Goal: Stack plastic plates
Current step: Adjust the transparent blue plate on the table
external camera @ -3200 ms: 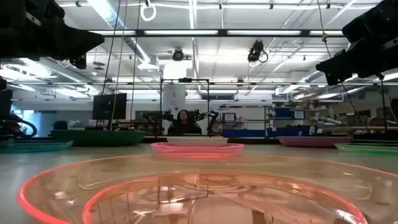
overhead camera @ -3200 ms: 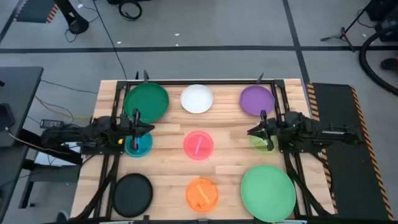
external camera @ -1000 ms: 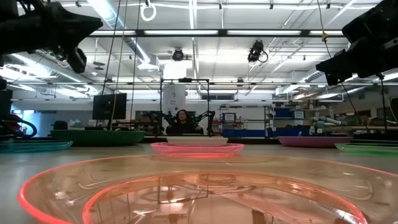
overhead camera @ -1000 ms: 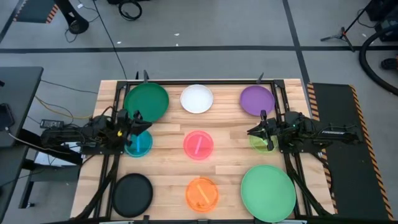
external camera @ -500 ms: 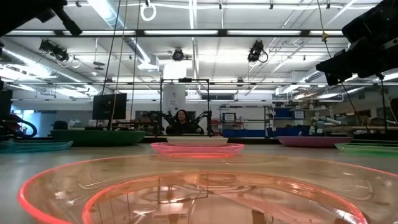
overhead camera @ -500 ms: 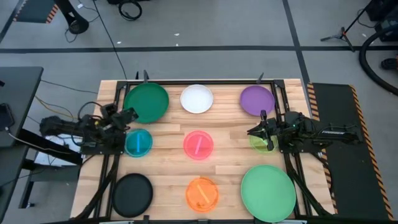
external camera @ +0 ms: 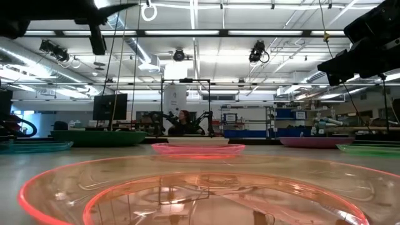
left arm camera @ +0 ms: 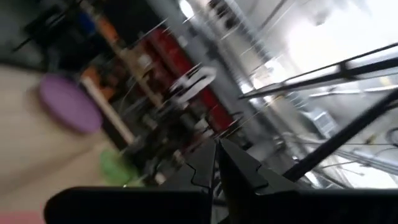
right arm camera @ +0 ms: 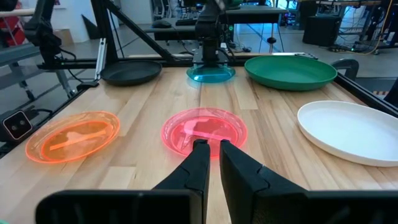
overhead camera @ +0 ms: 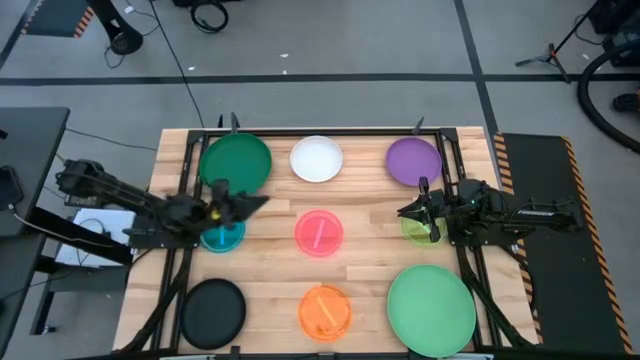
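Note:
Nine round plates lie flat and apart on the wooden table: dark green [overhead camera: 236, 165], white [overhead camera: 317, 158] and purple [overhead camera: 413, 161] along the far side; blue [overhead camera: 222, 232], pink [overhead camera: 319, 231] and lime [overhead camera: 421, 229] in the middle; black [overhead camera: 213, 310], orange [overhead camera: 325, 311] and light green [overhead camera: 431, 310] near. My left gripper [overhead camera: 257, 202] is shut, raised above the blue plate's far rim and tipped upward; its wrist view [left arm camera: 216, 150] looks at the ceiling. My right gripper [overhead camera: 403, 212] hangs above the lime plate, its fingers [right arm camera: 213, 147] almost together, pointing at the pink plate [right arm camera: 204, 132].
A black frame runs along the table's far and side edges [overhead camera: 320, 130]. Bare wood lies between the plates. The left arm's elbow [overhead camera: 75, 178] sticks out past the table's left edge. In the low view the orange plate [external camera: 187, 194] fills the foreground, and a person sits far behind [external camera: 184, 122].
My left arm has drawn its elbow out past the table's left edge. Its gripper first pulled back toward the left, then swung out toward the right, rising and tipping upward. The plates have stayed where they were.

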